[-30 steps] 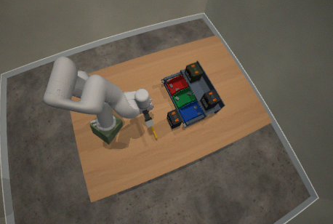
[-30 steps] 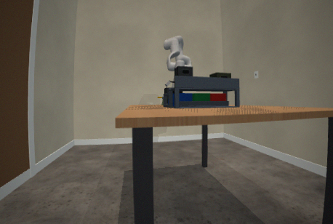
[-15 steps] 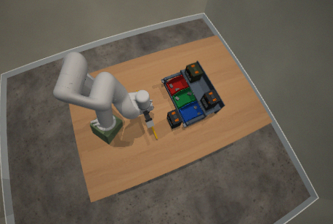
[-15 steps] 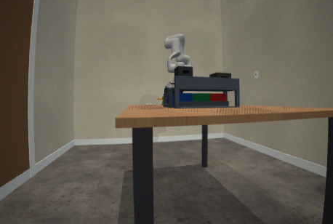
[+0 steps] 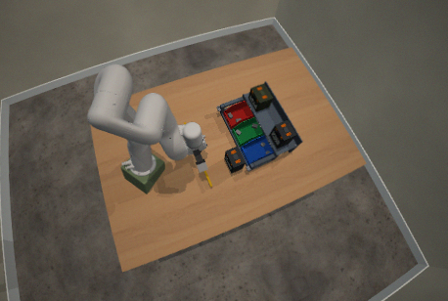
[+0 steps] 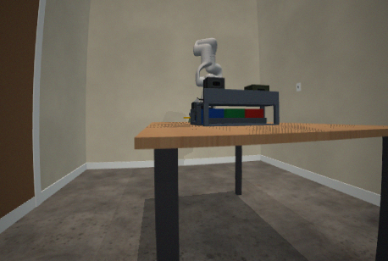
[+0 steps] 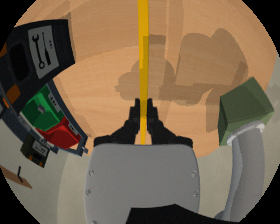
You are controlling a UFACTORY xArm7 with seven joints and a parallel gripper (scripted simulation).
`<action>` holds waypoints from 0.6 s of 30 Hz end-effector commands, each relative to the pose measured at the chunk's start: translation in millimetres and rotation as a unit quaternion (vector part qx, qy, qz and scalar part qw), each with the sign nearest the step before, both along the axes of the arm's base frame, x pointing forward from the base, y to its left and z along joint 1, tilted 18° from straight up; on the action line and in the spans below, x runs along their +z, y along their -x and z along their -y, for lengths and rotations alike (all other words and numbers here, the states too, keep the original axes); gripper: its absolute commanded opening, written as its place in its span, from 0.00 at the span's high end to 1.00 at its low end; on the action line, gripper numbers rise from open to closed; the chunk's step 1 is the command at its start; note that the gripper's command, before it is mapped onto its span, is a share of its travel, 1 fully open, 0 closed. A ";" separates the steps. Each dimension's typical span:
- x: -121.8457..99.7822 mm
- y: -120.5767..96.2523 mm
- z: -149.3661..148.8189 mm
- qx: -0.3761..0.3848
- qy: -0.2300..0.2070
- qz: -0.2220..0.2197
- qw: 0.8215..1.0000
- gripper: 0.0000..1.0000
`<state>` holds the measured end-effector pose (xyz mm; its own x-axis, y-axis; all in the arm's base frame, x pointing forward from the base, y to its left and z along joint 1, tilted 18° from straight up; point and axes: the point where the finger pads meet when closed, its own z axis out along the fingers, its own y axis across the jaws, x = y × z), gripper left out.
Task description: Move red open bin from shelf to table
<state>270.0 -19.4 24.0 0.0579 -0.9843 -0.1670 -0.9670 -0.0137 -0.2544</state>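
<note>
Red open bin [image 5: 238, 113] [image 6: 254, 113] [image 7: 61, 136] sits on the lower level of the grey shelf [image 5: 285, 111] [image 6: 241, 97], at one end of the row, with grey parts in it. The green bin [image 5: 248, 132] [image 6: 234, 113] [image 7: 40, 114] is just beside it, then the blue bin [image 5: 257, 150] [image 6: 217, 113], so its neighbour is on one side only; its other side faces the shelf's end. Past the blue end, a dark box [image 5: 235, 159] is near the shelf's front corner. Wood shows between shelf and gripper [image 5: 201, 165] [image 7: 143, 105], and a wide stretch of table [image 5: 161, 229] [image 6: 254, 139] [image 7: 101, 70] runs to the near edge in the top view. The jaws are nearly closed, pinching a long yellow bar [image 5: 208, 179] [image 6: 186, 118] [image 7: 143, 60] that juts well beyond the fingertips, and the gripper is apart from the red bin
</note>
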 end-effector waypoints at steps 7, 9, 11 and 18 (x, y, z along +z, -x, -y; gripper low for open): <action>-15.9 -5.1 -3.2 0.001 -0.003 0.001 1.000 1.00; -15.9 -5.1 -3.2 0.001 -0.003 0.001 1.000 1.00; -15.9 -5.1 -3.2 0.001 -0.003 0.001 1.000 1.00; -28.9 -8.6 -6.1 0.001 -0.003 0.001 1.000 1.00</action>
<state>274.2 -15.8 6.8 0.0524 -0.9878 -0.1465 -0.9701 -0.0156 -0.2422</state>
